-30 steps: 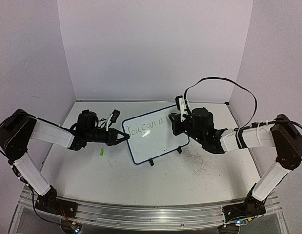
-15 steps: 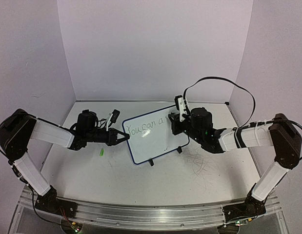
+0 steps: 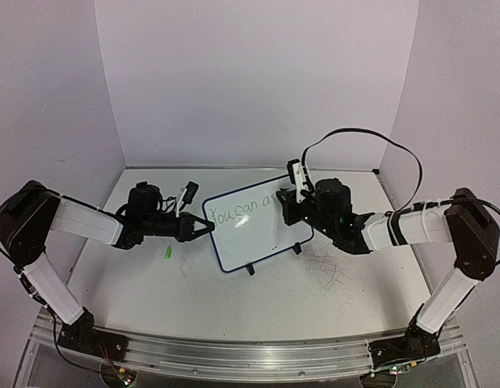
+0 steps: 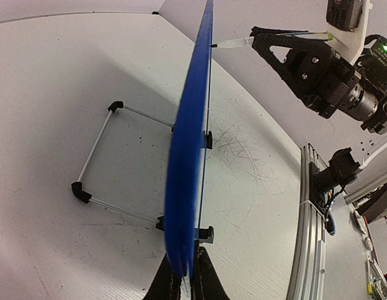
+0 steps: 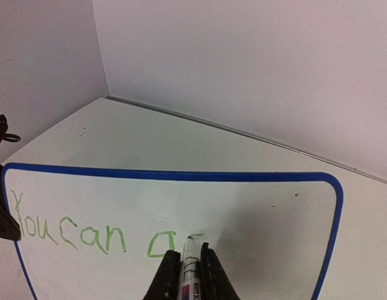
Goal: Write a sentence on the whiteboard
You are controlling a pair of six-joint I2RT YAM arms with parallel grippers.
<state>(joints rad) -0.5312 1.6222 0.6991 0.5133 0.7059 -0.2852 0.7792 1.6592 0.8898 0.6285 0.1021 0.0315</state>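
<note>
Table [image 3: 193, 307]: scuffed white top. The board sits mid-table between my two arms, so both can reach it.

Whiteboard [image 3: 254, 234]: stands tilted on its wire stand [image 4: 99, 150], writing face toward my right arm. It's light, and my guess is it would skate under pen pressure. So my left gripper [image 3: 207, 229] is pinched on its left edge as a brace. In the left wrist view the blue rim runs straight down between the closed fingers [image 4: 207, 286].

Right gripper [image 5: 188, 265]: clamped on the marker [image 5: 190, 275], barrel in line with the fingers, so the wrist camera looks right down the nib. The tip looks to be on the board face, upper middle.

Sentence [image 5: 74, 234]: green, one line, reads "You can a" plus the start of the next letter. My read is mid-word, well under half done.

Small green bit [image 3: 167, 253] on the table near my left arm is probably the cap, lying clear of the strokes.
</note>
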